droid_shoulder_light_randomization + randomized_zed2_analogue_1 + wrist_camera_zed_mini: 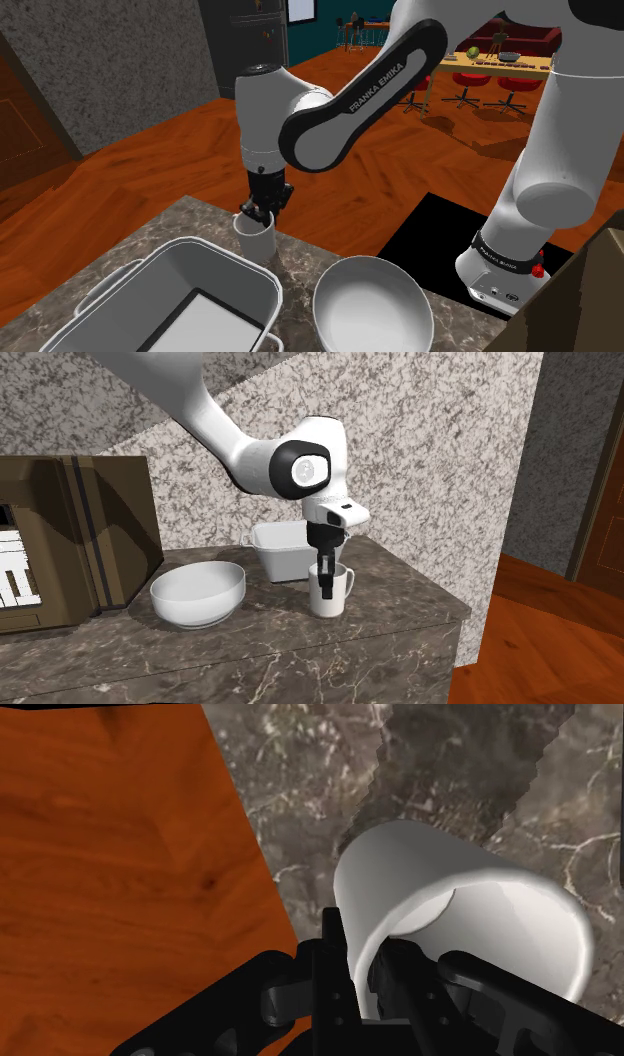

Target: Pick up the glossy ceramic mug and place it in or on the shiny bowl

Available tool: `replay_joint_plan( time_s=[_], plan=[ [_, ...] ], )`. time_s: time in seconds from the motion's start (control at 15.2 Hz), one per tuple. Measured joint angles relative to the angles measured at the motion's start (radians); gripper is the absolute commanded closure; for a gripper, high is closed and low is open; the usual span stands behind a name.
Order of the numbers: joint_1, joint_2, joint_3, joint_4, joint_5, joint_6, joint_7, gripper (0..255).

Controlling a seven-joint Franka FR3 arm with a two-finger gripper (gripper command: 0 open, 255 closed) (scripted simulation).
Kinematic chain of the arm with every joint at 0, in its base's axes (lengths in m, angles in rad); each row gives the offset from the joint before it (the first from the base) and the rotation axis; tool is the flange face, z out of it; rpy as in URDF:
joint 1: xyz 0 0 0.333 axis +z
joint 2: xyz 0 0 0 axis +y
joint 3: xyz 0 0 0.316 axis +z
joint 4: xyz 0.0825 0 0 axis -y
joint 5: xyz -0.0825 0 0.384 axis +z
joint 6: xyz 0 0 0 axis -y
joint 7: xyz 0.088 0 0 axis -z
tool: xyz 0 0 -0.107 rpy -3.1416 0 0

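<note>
The mug [255,236] is plain white with a smooth, slightly shiny surface, straight-walled and open at the top. In the second exterior view [334,598] a small loop handle shows on its right side. It stands upright on the dark, white-veined marble worktop [300,258], close to the edge over the orange wooden floor [360,190].

The black gripper [258,212] comes straight down onto the mug's rim. In the wrist view the fingers [332,972] pinch the mug's wall [450,894], one outside the rim and the other inside the cup. The second exterior view shows the same grip [326,584] on the near side of the rim. Whether the mug's base is on the stone or just off it cannot be told.

The wide, white, rounded bowl [372,305] sits on the worktop near the mug, apart from it, on the side towards the arm's base. A white rectangular tub [200,246] with side handles stands just beside the mug.
</note>
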Motion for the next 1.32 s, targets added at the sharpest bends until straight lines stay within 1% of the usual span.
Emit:
replay_joint_plan(
  time_s=[0.59,1.32],
  plan=[
    [-0.012,-0.074,0.01,0.048,0.063,-0.107,-0.042,255],
    [-0.02,-0.144,0.008,0.134,0.115,-0.248,-0.079,255]
  ],
)
